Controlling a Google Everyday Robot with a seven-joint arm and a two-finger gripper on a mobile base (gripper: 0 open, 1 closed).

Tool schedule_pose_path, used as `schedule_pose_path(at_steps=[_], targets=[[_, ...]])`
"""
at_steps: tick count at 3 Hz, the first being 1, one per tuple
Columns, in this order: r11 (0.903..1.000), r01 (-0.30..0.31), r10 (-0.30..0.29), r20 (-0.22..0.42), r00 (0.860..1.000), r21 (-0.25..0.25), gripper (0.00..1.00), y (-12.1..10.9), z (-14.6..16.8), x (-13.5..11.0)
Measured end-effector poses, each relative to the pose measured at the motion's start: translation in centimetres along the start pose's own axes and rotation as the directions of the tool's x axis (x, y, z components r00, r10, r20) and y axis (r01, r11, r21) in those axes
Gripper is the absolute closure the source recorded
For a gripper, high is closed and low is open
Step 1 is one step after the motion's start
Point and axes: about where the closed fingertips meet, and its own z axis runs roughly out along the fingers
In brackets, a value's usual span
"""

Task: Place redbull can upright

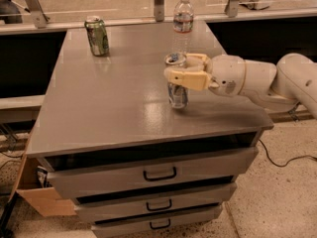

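redbull can (177, 95): slim metal drink can, silver and blue body, silver top, sides a bit crinkled
pose: upright, top facing up, no clear tilt
place: right-centre of the table (109, 113), nearer its right edge than its left, a little behind the front edge
base: down at the table surface; cannot tell whether it rests on it or sits just above
hold: gripper (177, 66) reaches in from the right at the can's upper half, cream fingers (184, 77) clasped on either side of it
visible: rim and top above the fingers, lower body below them, middle band hidden
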Motion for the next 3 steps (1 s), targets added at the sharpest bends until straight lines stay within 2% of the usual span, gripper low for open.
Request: schedule_pose_path(at_steps=[1, 3], targets=[[0.9998, -0.014, 0.014, 0.02, 1.0, -0.015, 0.82, -0.4, -0.3, 0.8], [0.9983, -0.051, 0.052, 0.04, 0.998, -0.031, 0.35, -0.7, -1.2, 2.5]])
